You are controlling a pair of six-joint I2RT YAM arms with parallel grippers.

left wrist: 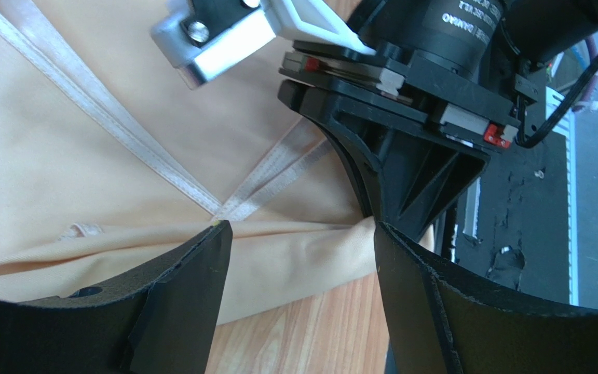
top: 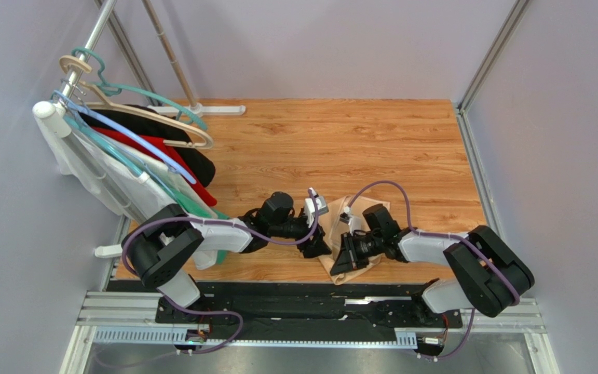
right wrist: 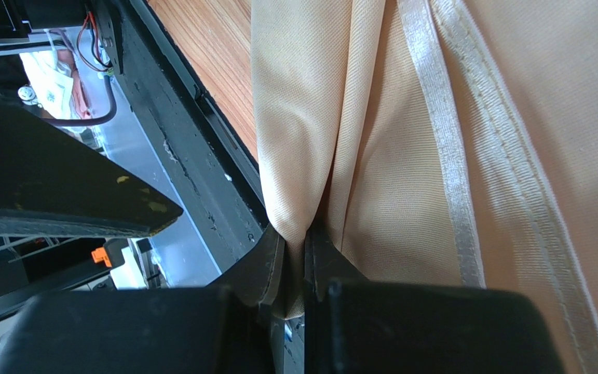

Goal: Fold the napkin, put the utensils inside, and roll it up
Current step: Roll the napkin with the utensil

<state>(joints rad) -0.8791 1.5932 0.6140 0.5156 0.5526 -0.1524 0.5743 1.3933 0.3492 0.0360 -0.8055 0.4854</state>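
Right wrist view: the napkin is bunched in folds, a pinched ridge of its edge clamped between the shut fingers of my right pincer. It lies at the near edge of the counter, between both wrists. My left pincer stands spread wide over a fold beside the crossing hems, gripping nothing. Far left are clothes on hangers.

Far worktop open, near edge crowded
Garments block the left; left pincer and right pincer seemingly crowd the napkin
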